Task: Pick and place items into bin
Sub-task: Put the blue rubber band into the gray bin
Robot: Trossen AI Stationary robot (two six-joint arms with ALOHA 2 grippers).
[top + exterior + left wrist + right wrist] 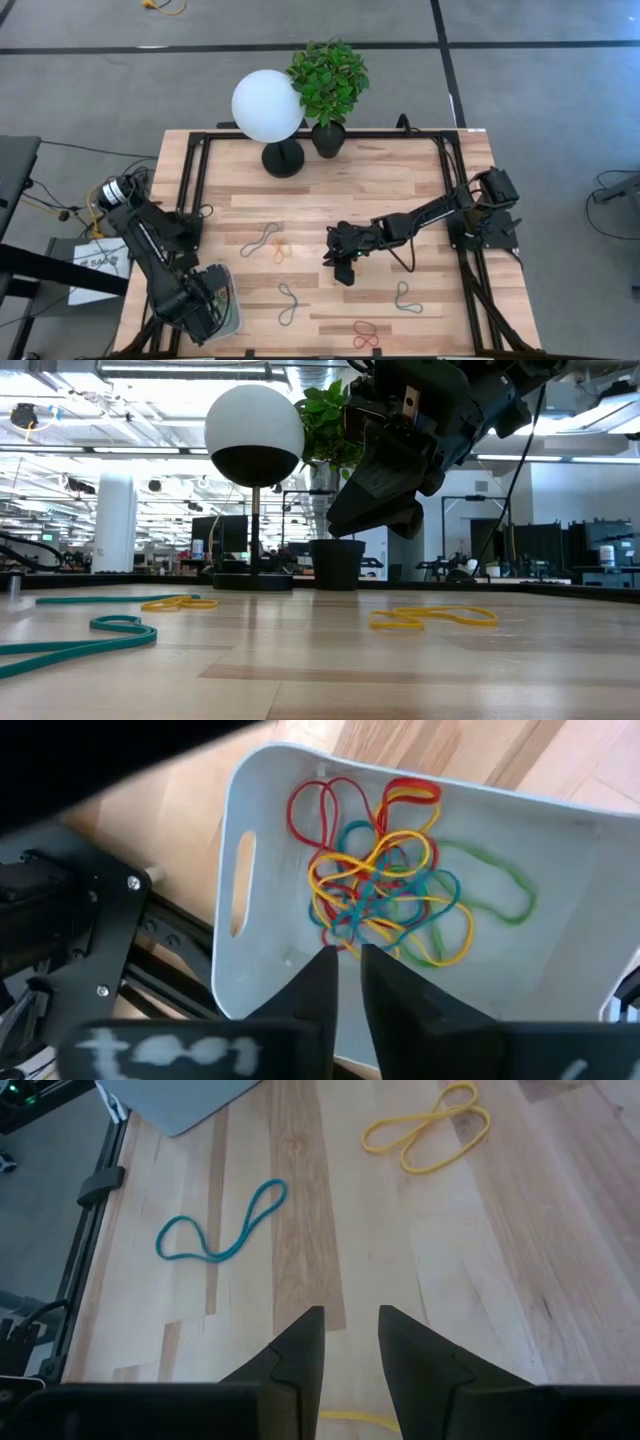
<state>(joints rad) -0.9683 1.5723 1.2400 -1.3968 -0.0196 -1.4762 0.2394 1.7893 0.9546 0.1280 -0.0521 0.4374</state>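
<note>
The bin (pixel 560 920), a pale tray with a handle slot, stands at the table's near left corner (pixel 232 292). A tangle of red, yellow, teal and green bands (pixel 385 880) lies in it. My left gripper (pixel 348 965) hangs over the bin, pointing down, its fingers a little apart with nothing between them. My right gripper (pixel 350 1330) hovers open above the table's middle (pixel 340 268), clear of the wood. A yellow band (pixel 430 618) lies flat under it. More loose bands lie on the table: teal (pixel 220 1230), yellow (pixel 425 1130), grey-green (pixel 262 238), teal (pixel 405 298) and red (pixel 365 335).
A white globe lamp (pixel 268 105) and a potted plant (pixel 328 85) stand at the table's far edge. A black frame rail (pixel 190 190) runs around the tabletop. Bare wood lies between the loose bands.
</note>
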